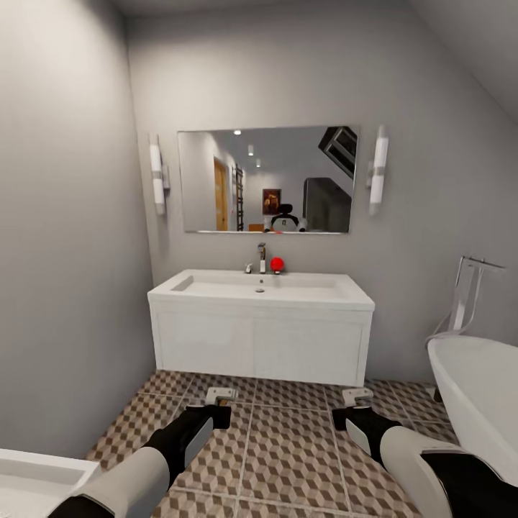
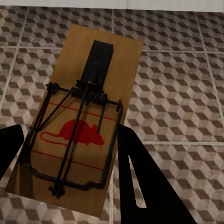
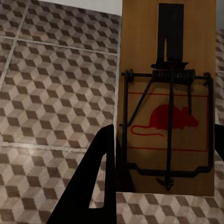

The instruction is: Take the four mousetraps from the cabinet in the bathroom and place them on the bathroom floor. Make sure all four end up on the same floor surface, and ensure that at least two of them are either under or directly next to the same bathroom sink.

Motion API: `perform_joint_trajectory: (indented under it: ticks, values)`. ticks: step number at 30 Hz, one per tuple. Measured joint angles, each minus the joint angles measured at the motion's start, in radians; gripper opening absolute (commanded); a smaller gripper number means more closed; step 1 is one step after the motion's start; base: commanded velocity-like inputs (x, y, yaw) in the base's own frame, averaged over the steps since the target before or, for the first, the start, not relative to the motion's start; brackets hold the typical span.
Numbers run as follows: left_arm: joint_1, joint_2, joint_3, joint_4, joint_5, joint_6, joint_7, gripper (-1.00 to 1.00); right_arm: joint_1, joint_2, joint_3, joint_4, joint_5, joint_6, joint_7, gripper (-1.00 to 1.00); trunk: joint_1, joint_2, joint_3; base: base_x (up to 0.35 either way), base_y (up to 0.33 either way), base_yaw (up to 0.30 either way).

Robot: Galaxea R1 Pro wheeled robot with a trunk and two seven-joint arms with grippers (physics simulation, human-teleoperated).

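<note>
Each arm's jaws grip a mousetrap: left mousetrap (image 2: 77, 123), right mousetrap (image 3: 168, 100), long ends toward the bathroom sink (image 1: 260, 289), top middle.

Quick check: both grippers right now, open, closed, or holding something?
Left gripper: closed on a mousetrap.
Right gripper: closed on a second mousetrap.

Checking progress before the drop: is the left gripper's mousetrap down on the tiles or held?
Held: the left gripper grips the mousetrap between its fingers above the bathroom floor.
</note>
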Motion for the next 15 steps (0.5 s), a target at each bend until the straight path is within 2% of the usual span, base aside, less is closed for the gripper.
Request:
perform_joint_trajectory:
  ticks: [15]
  values:
    - [0.000, 0.000, 0.000, 0.000, 0.001, 0.000, 0.000, -1.00, 0.000, 0.001, 0.000, 0.000, 0.000, 0.000, -0.002, -1.00, 0.058, -0.105, -0.047, 0.000, 0.000, 0.000]
